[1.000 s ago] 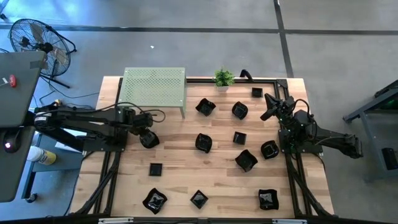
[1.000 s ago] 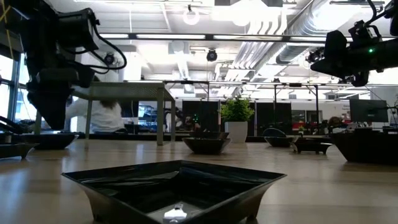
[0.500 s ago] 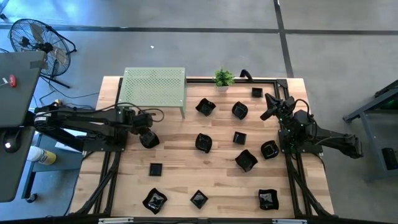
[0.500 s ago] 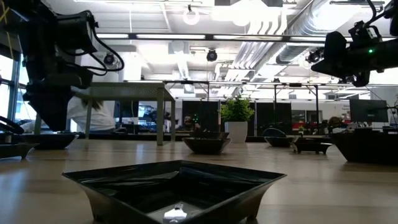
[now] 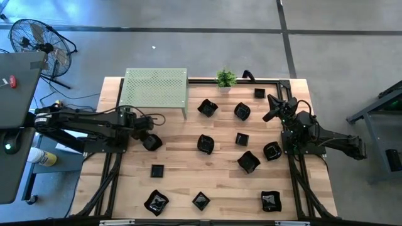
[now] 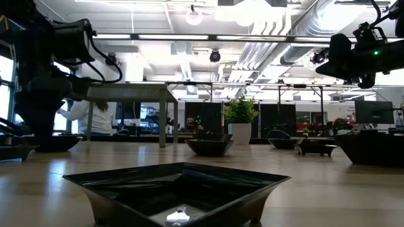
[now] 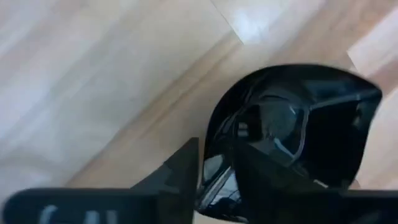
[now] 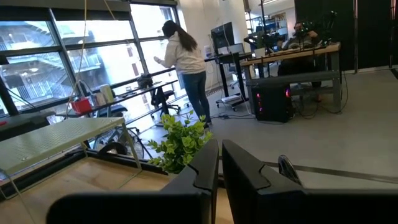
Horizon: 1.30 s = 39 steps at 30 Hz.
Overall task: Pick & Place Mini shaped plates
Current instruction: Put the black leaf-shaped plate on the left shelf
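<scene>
Several small glossy black dishes lie spread over the wooden table, among them ones at the middle, far middle and near right. My left gripper is at the table's left, closing on a black dish that is on the wood. My right gripper is raised at the far right, shut and empty; its fingers show closed together. A square dish stands closest in the low view. My left gripper is closing on the dish's rim; one finger is outside the wall and the other is inside the bowl. The fingers come from above, pointing down. The dish rests on the table.
A green perforated metal shelf stands at the far left, with a small potted plant at the far edge. A small square dish lies near the left gripper. A person stands in the room beyond the table.
My left arm has come down a little and drifted slightly toward the table's left edge, closing on the dish. The dish stays at about the same spot.
</scene>
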Tool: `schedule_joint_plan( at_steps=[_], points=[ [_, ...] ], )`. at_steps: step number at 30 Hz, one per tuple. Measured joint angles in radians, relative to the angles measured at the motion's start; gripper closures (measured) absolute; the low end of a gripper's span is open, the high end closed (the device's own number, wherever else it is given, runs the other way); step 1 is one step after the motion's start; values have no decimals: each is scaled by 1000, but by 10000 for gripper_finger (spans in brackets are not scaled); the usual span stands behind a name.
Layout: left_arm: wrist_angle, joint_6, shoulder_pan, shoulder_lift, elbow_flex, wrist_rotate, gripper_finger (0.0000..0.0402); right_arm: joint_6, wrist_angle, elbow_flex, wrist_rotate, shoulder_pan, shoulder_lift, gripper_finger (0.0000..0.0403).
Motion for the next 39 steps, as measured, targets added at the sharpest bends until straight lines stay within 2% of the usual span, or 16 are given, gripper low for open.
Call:
schedule_joint_plan(
  at_steps=[6,14,18,24,28,34,36,39],
  points=[
    [-1,36,0,-10,22,79,394,0,0,0,3,0,0,386],
    [-10,68,0,-13,147,163,399,-1,0,0,6,0,0,387],
    [-9,39,0,-18,237,240,399,0,0,0,7,0,0,387],
    [-8,-48,0,-49,392,257,400,-1,0,0,8,0,0,387],
    [-8,-198,0,-73,476,149,400,-1,-1,0,8,0,0,387],
    [-18,-596,37,-112,525,-176,401,4,-1,0,8,0,0,387],
    [-19,-707,72,-132,525,-242,401,5,-1,0,9,0,0,387],
    [-43,-794,129,-152,526,-299,401,5,0,0,24,0,0,386]
  ],
)
